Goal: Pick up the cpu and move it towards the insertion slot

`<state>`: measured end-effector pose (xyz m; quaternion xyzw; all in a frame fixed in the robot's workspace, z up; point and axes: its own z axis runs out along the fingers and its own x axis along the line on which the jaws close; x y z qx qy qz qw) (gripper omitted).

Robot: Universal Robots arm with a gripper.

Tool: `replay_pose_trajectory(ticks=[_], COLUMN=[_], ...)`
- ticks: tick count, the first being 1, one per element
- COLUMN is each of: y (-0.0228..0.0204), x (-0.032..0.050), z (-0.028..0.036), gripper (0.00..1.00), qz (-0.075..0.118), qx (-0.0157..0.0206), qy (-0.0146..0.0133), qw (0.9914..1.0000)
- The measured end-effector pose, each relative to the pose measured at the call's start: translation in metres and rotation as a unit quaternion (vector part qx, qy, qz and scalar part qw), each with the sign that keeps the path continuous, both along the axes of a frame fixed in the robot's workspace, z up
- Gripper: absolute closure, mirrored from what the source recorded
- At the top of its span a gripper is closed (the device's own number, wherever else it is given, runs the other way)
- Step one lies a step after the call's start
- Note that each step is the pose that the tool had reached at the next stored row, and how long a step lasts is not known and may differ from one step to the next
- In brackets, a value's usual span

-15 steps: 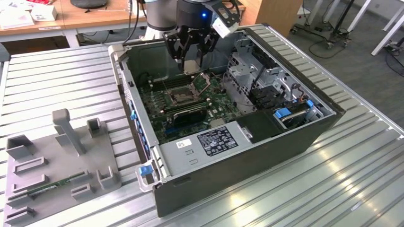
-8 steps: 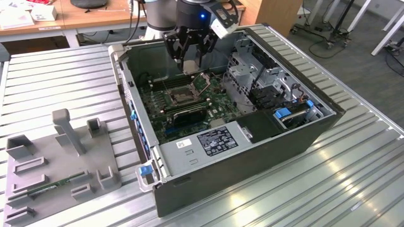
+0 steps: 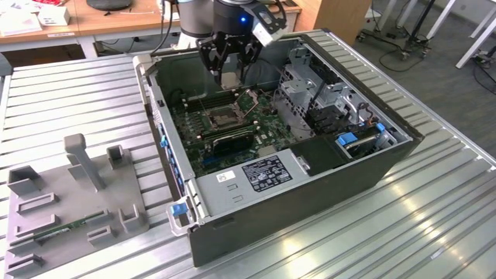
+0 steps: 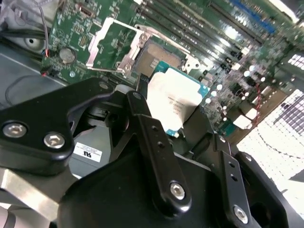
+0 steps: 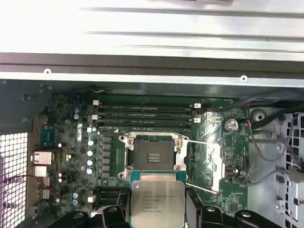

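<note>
Gripper (image 3: 230, 72) clenched on the cpu (image 5: 157, 202), hovering above the open case just short of the insertion slot (image 5: 153, 156); keep chip level, edges squared to frame.

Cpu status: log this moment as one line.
gripper: shut on cpu | cpu: lifted, above the motherboard | insertion slot: open, unfilled | cpu near slot, not seated

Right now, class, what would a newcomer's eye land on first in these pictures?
First, the cpu, its silvery face gripped in the black claw above the motherboard. Next, the insertion slot just beyond it, its frame open and its dark centre bare. In the exterior view, the open computer case lies on a ribbed metal table.
</note>
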<state>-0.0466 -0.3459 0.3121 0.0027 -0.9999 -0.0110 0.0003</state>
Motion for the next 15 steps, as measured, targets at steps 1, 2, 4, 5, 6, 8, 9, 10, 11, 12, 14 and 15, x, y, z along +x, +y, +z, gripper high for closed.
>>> replay_pose_trajectory(ticks=[1, 2, 4, 5, 6, 8, 9, 10, 11, 12, 14, 15], y=[0.0004, 0.0009, 0.0023, 0.0031, 0.0036, 0.0046, 0.005, 0.0052, 0.0053, 0.0055, 0.0057, 0.0057], x=[0.0, 0.0, 0.0, 0.0, 0.0, 0.0, 0.0, 0.0, 0.0, 0.0, 0.0, 0.0], z=[-0.0012, -0.0023, -0.0045, -0.0051, -0.0052, -0.0052, -0.0052, -0.0051, -0.0052, -0.0052, -0.0052, -0.0052], gripper=[0.45, 0.45, 0.45, 0.45, 0.45, 0.45, 0.45, 0.45, 0.45, 0.45, 0.45, 0.45], qz=[0.0, 0.0, 0.0, 0.0, 0.0, 0.0, 0.0, 0.0, 0.0, 0.0, 0.0, 0.0], qx=[0.0, 0.0, -0.0001, 0.0, 0.0, 0.0, -0.0001, -0.0001, -0.0001, 0.0, 0.0, 0.0], qy=[0.0, 0.0, 0.0001, 0.0, 0.0, 0.0, 0.0, 0.0001, 0.0, 0.0, 0.0, 0.0], qw=[1.0, 1.0, 1.0, 1.0, 1.0, 1.0, 1.0, 1.0, 1.0, 1.0, 1.0, 1.0])
